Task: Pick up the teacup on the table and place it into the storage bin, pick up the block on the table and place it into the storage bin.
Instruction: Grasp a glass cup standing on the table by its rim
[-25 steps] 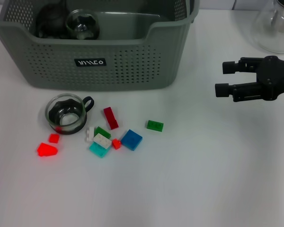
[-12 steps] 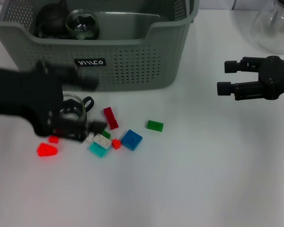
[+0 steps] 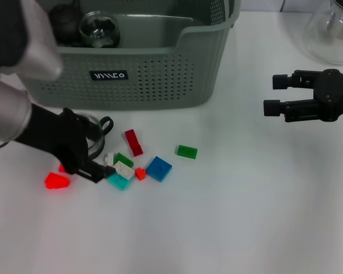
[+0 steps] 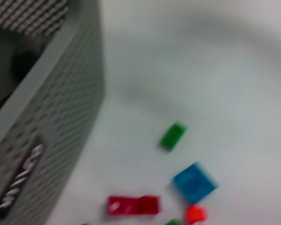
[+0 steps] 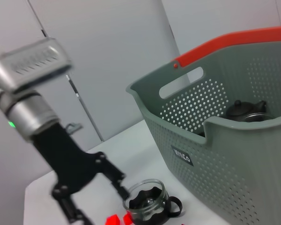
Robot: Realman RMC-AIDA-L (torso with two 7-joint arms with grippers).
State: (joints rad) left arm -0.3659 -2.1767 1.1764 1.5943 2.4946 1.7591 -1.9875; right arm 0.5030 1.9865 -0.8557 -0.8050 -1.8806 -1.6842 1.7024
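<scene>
The left gripper (image 3: pixel 94 149) stood low over the table (image 3: pixel 246 217), its fingers spread wide and holding nothing; one finger (image 3: pixel 100 170) reached down beside the white block (image 3: pixel 123 169), the other lay at the far side of the teacup (image 3: pixel 87 137). The teacup, a glass cup in a black holder with a dark handle, sat upright between the spread fingers, whether touched could not be determined. Just beyond the near fingertip lay the clustered blocks: the teal block (image 3: pixel 118 181), a small red block (image 3: pixel 140 173), the blue block (image 3: pixel 159 168) and a dark green block (image 3: pixel 123 159). The long red block (image 3: pixel 134 142) lay slightly farther off, and the green block (image 3: pixel 187 151) farther still. On the gripper's other side lay a bright red piece (image 3: pixel 56 181). The storage bin (image 3: pixel 160 74) stood directly behind the gripper, already containing a dark teapot (image 5: pixel 246 111) and a glass vessel (image 3: pixel 99 28). The right gripper (image 3: pixel 271 94) hung well apart on the far side of the blocks, fingers parted and empty, near a glass flask (image 3: pixel 331 34).
</scene>
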